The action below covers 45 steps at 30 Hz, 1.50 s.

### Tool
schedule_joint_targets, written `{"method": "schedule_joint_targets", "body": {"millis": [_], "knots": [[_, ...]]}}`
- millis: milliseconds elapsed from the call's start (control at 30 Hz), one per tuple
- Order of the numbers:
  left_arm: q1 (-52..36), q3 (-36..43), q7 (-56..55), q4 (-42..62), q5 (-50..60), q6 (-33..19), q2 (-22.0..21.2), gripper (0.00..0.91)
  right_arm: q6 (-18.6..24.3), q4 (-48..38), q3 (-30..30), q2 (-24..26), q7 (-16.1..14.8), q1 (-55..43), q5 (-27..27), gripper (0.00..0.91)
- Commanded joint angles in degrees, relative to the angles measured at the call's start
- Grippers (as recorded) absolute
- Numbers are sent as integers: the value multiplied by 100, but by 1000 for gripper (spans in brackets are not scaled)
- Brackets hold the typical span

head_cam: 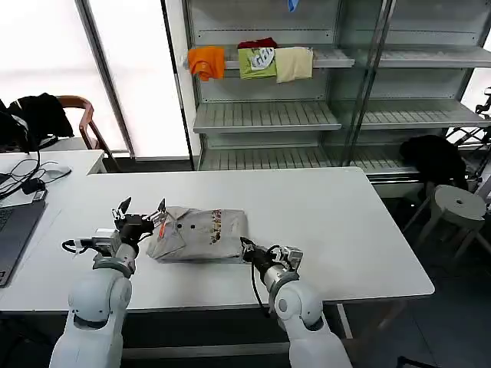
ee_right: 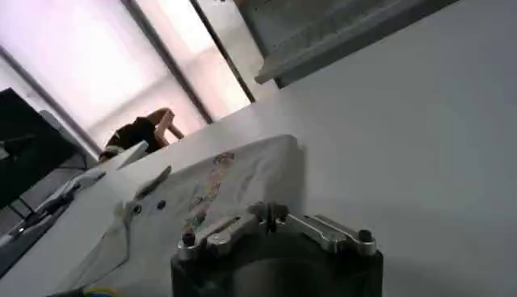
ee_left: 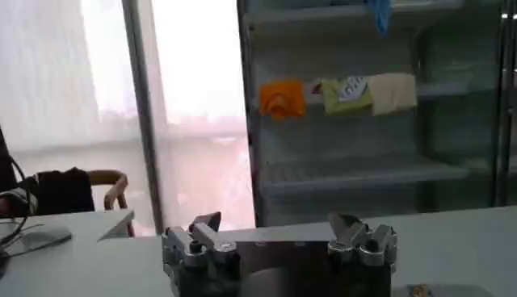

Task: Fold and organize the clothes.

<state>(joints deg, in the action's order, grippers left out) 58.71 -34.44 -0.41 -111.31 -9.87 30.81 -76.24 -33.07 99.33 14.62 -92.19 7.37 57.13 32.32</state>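
Observation:
One of the clothes, a light grey shirt [head_cam: 201,234] with an orange collar stripe and small prints, lies folded on the white table [head_cam: 337,222]. My left gripper [head_cam: 142,207] hovers open over the shirt's collar end, its jaws spread wide with nothing between them [ee_left: 277,232]. At the shirt's near right corner my right gripper [head_cam: 246,245] is low on the table and shut. In the right wrist view its closed fingertips [ee_right: 266,211] sit at the shirt's [ee_right: 216,176] edge, and no cloth shows between them.
A laptop [head_cam: 11,230] and cables lie at the table's left end. Behind it stands a chair [head_cam: 80,115] draped with a black garment. Shelves [head_cam: 265,115] at the back carry orange, green and cream garments. A stool [head_cam: 459,205] stands to the right.

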Motion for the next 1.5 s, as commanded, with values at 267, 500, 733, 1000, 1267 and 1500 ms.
{"method": "schedule_joint_targets", "body": {"millis": [267, 500, 733, 1000, 1267, 1500], "knots": [[134, -323, 15, 50, -360, 19, 210, 907, -26, 643, 610, 669, 627, 255, 700, 0], [165, -288, 23, 27, -357, 21, 179, 907, -27, 819, 987, 1094, 580, 491, 846, 0], [209, -270, 50, 21, -350, 3, 162, 907, -15, 1008, 976, 1107, 137, 673, 242, 907], [330, -237, 74, -38, -335, -33, 111, 907, -9, 645, 771, 446, -433, 414, 664, 907], [467, -204, 98, -81, -317, -125, 63, 907, -17, 97, 370, 21, -347, 61, 490, 907], [479, -169, 98, -84, -315, -133, 31, 907, -15, -176, 189, -100, -392, 44, 162, 191]]}}
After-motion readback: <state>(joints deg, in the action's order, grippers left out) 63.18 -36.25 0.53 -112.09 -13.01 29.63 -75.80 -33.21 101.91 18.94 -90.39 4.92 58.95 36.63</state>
